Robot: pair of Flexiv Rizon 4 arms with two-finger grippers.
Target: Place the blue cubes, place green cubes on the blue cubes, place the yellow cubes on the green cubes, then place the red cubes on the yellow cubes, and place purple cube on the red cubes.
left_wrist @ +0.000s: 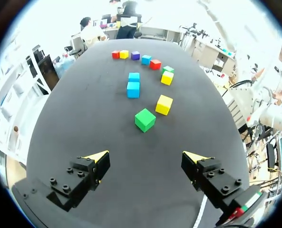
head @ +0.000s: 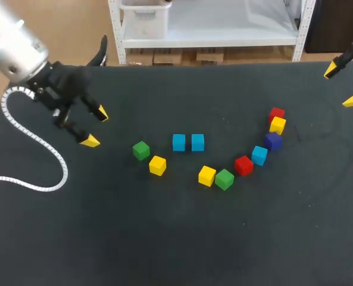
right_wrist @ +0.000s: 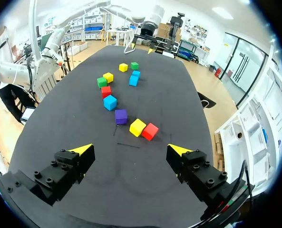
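Two blue cubes [head: 188,142] sit side by side at mid-table. To their left lie a green cube [head: 141,150] and a yellow cube [head: 158,165]. An arc to the right runs yellow [head: 206,176], green [head: 224,179], red [head: 243,165], blue [head: 259,155], purple [head: 273,141], yellow [head: 278,125], red [head: 276,113]. My left gripper [head: 96,127] hangs open at the far left, empty, with the green cube [left_wrist: 145,119] ahead of it. My right gripper [head: 342,85] is open at the back right, with the purple cube [right_wrist: 121,116], a yellow cube [right_wrist: 137,127] and a red cube [right_wrist: 150,131] ahead of it.
A white coiled cable [head: 33,143] trails from my left arm across the table's left side. The dark table [head: 164,238] has bare room along its front and between the cubes and each gripper.
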